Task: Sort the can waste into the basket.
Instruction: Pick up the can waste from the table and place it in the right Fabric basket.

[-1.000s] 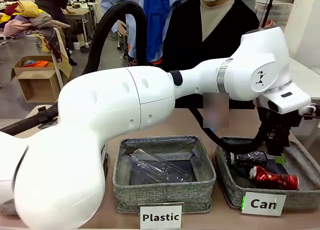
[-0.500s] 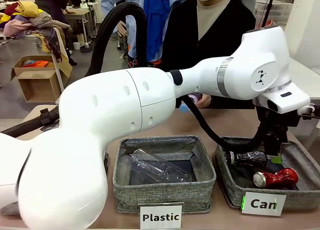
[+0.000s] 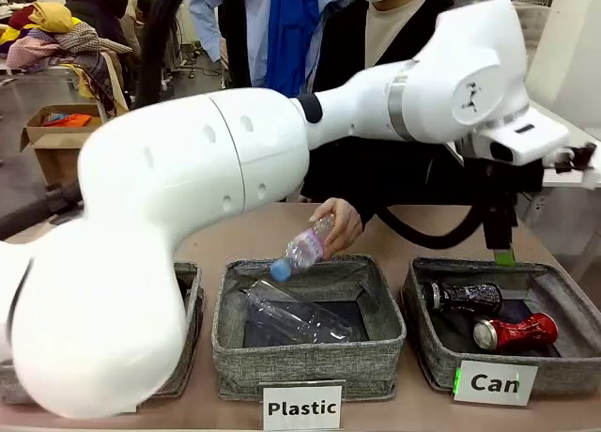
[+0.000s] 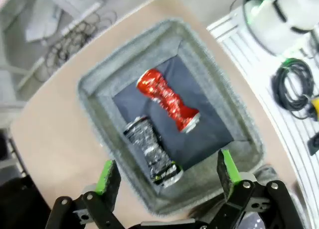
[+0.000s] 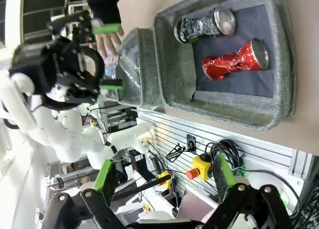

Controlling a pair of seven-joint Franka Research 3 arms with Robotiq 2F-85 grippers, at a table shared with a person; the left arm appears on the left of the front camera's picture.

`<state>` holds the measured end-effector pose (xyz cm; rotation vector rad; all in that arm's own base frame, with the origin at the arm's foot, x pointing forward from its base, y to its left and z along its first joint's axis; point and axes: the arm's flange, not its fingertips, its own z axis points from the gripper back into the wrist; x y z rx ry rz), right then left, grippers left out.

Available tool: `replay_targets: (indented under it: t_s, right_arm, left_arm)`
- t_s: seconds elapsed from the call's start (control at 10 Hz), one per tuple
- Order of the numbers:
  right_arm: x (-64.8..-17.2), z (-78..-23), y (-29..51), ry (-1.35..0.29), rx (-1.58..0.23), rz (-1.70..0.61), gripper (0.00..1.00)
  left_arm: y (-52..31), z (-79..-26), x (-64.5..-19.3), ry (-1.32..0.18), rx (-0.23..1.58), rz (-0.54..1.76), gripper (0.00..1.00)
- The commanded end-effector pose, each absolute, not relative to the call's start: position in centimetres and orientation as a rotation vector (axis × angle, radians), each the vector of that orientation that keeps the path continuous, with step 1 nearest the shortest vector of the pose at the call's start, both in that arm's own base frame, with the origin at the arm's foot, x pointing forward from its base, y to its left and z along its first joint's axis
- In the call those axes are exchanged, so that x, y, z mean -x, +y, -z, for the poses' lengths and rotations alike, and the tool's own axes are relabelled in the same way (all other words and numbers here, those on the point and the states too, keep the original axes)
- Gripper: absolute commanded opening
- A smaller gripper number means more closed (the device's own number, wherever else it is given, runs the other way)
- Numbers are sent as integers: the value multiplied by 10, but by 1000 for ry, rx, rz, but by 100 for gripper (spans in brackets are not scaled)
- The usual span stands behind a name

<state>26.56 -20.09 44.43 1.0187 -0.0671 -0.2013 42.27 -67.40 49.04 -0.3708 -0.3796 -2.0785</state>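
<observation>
Lying in the basket (image 3: 554, 376), 2 cans (image 3: 515, 331).

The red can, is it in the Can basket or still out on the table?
In. The red can lies on its side on the basket's dark floor, beside the black can.

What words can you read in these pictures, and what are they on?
"Can": white label on the front of the grey woven-fabric basket holding the two crushed cans.
"Plastic": white label on the front of the middle grey woven-fabric bin.
Print on the crushed black can: too blurred to read.
</observation>
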Motion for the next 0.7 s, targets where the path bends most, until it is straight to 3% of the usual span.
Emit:
replay_targets:
  t_s: [0.0,0.6]
  right_arm:
    - [-272,-448,-199,-76,-1022,215,100]
    - [-274,-448,-194,-80,-1010,241,100]
  left_arm:
    - [-666,-499,-431,-373,412,2039,100]
    - [-662,-500,-430,-382,426,2049,100]
